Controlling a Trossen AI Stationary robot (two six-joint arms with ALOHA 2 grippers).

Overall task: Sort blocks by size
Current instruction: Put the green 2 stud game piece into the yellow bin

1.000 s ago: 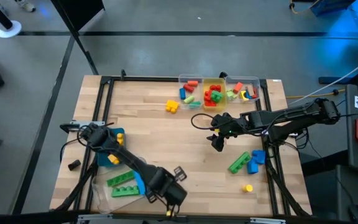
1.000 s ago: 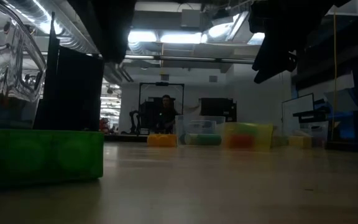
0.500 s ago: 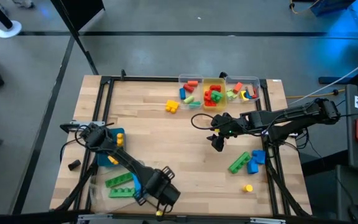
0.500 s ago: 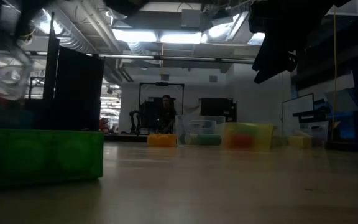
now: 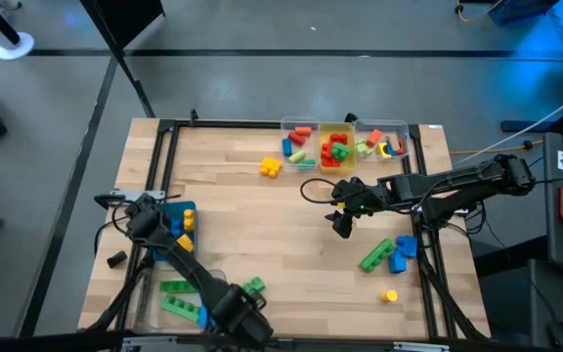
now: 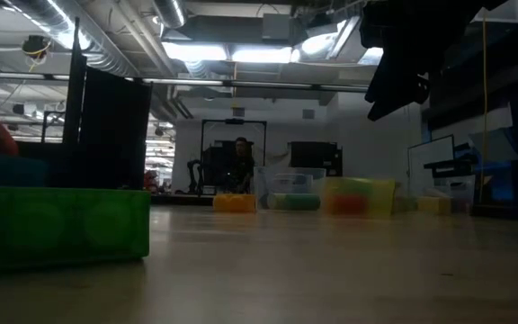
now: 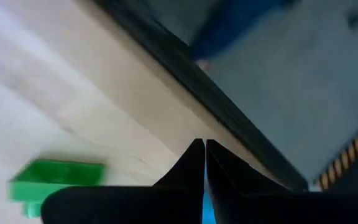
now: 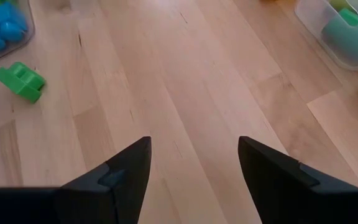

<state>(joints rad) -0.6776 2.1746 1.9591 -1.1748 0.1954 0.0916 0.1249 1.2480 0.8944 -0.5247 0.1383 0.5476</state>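
Hovering over the bare middle-right of the table (image 5: pixel 262 220), the right gripper (image 8: pixel 192 163) has its two dark fingers spread wide apart with nothing but wood grain between them. Nearest to it among the blocks are a green bar (image 5: pixel 375 255) and a blue brick (image 5: pixel 402 248) lying touching each other just off toward the table's near right edge, with a small yellow block (image 5: pixel 389 294) a little farther on. Beyond the gripper toward the far edge, a row of clear bins (image 5: pixel 343 142) holds more red, green, blue and yellow bricks, and a loose yellow brick (image 5: pixel 270 168) lies just beside them. Down at the near left edge of the table, the left gripper (image 7: pixel 204 163) has its fingers pressed together, tips touching, holding nothing that shows. A small green brick (image 5: pixel 253 286) lies on the wood just beside it, and two green bars (image 5: pixel 177 297) lie close by inside a clear bin (image 5: pixel 147 301). Farther along the left side, a blue bin (image 5: pixel 178 213) holds yellow pieces.
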